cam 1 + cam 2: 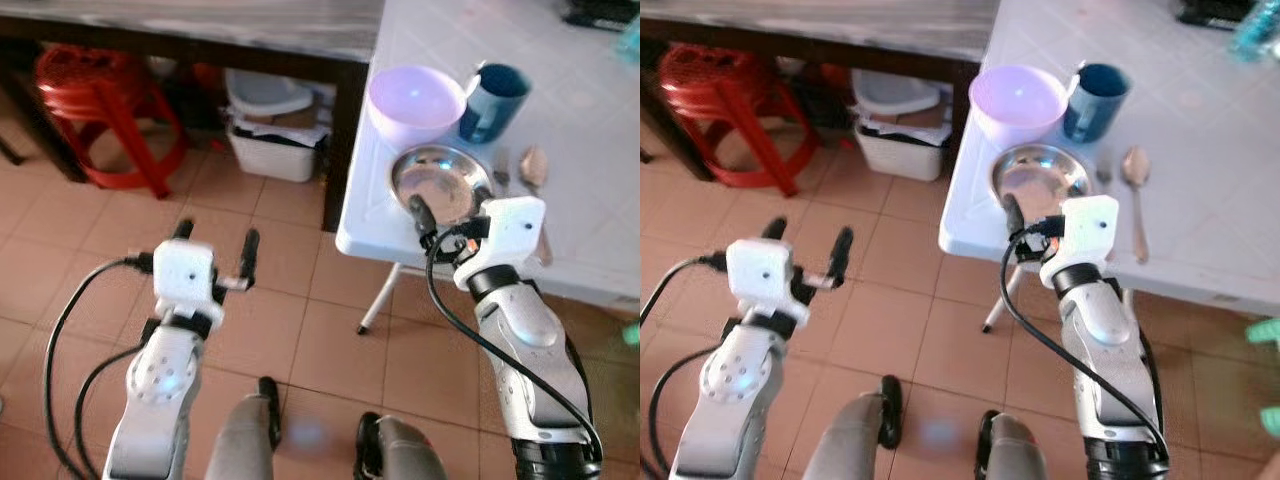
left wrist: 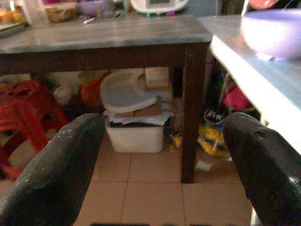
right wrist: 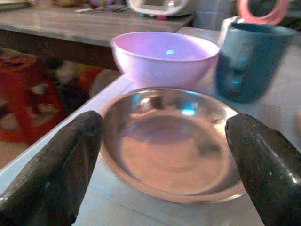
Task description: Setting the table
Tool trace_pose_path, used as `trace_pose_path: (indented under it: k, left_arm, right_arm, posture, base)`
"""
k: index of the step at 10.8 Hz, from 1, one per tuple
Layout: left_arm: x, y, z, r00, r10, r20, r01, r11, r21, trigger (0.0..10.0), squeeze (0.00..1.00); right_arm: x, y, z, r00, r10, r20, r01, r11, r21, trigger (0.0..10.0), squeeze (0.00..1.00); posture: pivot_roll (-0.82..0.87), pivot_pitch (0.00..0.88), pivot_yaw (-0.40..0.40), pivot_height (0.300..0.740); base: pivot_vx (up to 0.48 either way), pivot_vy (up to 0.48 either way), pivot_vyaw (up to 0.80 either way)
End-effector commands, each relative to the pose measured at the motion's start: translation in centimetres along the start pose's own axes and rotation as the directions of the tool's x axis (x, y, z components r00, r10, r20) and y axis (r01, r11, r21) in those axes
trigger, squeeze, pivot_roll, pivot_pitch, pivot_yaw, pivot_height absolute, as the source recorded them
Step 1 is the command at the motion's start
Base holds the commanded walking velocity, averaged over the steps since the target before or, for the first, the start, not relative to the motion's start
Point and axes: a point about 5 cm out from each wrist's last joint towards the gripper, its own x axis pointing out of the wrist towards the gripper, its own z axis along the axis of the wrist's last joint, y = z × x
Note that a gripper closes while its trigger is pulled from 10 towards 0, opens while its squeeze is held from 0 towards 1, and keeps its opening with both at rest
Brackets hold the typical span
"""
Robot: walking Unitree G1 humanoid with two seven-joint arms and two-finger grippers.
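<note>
Right gripper (image 3: 162,141) hovered at the near corner of the white table (image 1: 1230,150), fingers spread wide to either side of the steel plate (image 1: 1040,180), empty and touching nothing that could be seen. That framing looked like a line-up for taking the plate by its rim. Just behind the plate stood a lilac bowl (image 1: 1018,102) and a teal mug (image 1: 1095,100), with a spoon (image 1: 1135,190) and what seemed a fork laid to the plate's right, a place setting largely assembled. Left gripper (image 1: 215,258) hung over the tiled floor (image 1: 280,330), fingers apart and empty, apparently idle.
</note>
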Motion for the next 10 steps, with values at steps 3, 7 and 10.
trace_pose_path:
  k: [3, 7, 10]
  left_arm:
    - [0.8, -0.4, 0.1, 1.0, -0.006, 0.023, 0.007, 1.0, -0.025, 10.0, 0.0]
    - [1.6, -1.0, -0.1, 0.999, -0.036, 0.036, 0.038, 0.999, -0.035, 10.0, 0.0]
    - [1.9, -1.0, 0.1, 0.998, -0.035, 0.056, 0.037, 0.998, -0.041, 10.0, 0.0]
  right_arm:
    - [-1.4, -1.1, 1.0, 0.992, -0.117, 0.052, 0.121, 0.989, -0.09, 10.0, 0.0]
    - [-1.3, -2.0, 0.1, 0.978, -0.206, 0.018, 0.206, 0.975, -0.077, 10.0, 0.0]
    - [-1.5, -2.3, 0.1, 0.975, -0.219, 0.027, 0.221, 0.97, -0.103, 10.0, 0.0]
  posture:
    - [-0.07, 0.133, -0.023, 0.74]
    - [-0.08, 0.113, -0.011, 0.74]
    - [-0.08, 0.091, -0.014, 0.74]
  base:
    - [0.09, 0.0, 0.0]
    - [0.155, 0.0, 0.0]
    - [0.302, 0.0, -0.74]
